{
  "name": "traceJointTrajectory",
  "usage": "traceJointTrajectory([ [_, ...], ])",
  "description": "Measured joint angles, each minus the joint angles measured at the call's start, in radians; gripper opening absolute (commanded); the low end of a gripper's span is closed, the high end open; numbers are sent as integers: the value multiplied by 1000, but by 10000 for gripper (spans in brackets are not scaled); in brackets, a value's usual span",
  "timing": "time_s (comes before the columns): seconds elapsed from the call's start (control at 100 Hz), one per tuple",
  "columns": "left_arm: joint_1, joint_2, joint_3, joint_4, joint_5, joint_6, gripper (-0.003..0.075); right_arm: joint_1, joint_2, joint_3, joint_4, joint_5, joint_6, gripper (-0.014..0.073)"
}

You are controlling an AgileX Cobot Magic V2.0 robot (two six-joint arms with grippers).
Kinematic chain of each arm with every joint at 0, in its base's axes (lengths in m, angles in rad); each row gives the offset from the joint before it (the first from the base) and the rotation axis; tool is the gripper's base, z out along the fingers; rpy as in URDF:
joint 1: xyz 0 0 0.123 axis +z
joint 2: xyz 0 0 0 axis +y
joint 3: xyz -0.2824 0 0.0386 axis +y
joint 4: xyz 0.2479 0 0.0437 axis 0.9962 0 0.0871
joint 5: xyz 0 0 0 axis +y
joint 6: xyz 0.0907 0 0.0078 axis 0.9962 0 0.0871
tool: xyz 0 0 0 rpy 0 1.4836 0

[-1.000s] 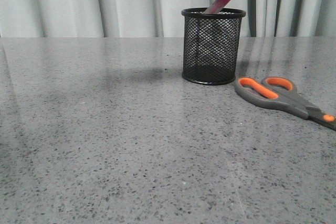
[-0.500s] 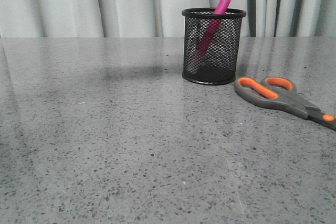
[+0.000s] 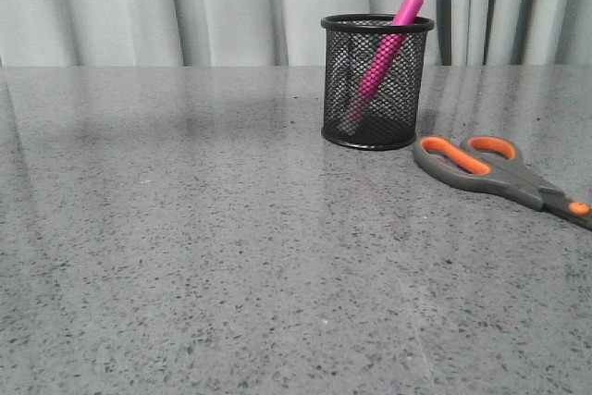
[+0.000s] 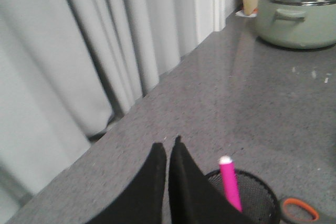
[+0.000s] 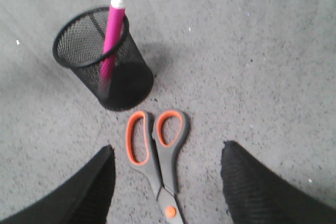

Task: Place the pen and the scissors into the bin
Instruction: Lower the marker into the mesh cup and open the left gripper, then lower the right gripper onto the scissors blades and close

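Counter (image 3: 185, 256): a grey speckled surface backed by pale curtains, carrying every object of the task.

Pot (image 4: 299, 11): a lidded grey-green vessel seen only in the left wrist view, well apart from the task objects.

Bin (image 3: 376, 80): upright near the far edge of the counter, toward its right side.

Scissors (image 3: 499, 176): lying flat just beside the bin, between it and the right edge of the counter, handles toward the bin and blades running off toward the right edge. They lie apart from both grippers.

Pen (image 3: 384, 57): now inside the bin, leaning against the rim with its white end above it. One second ago it hung from a dark gripper over the bin's mouth; half a second ago it had dropped in and the gripper was leaving the top of the front view; now no arm shows there. The first half of the task is judged complete.

Left gripper (image 4: 167, 150): pulled up and away from the bin, its fingers (image 4: 149, 182) drawn almost together and empty.

Right gripper (image 5: 165, 182): poised over the scissors, its fingers (image 5: 252, 182) spread wide on either side of the handles, holding nothing. The scissors are judged the remaining step, and this arm is placed to take them.
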Motion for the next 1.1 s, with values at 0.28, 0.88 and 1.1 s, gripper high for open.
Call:
traceJointTrajectory([
  [0.28,209,-248,273,106,-87,-194,-20,0,0,0,24,-32,-1,400],
  [0.88,350,-692,831,-155,-206,74,-20,8,143,-8,81,218,-221,400],
  [1.1,295,-710,872,-250,-113,241,-20,127,195,-59,-1,241,-292,400],
])
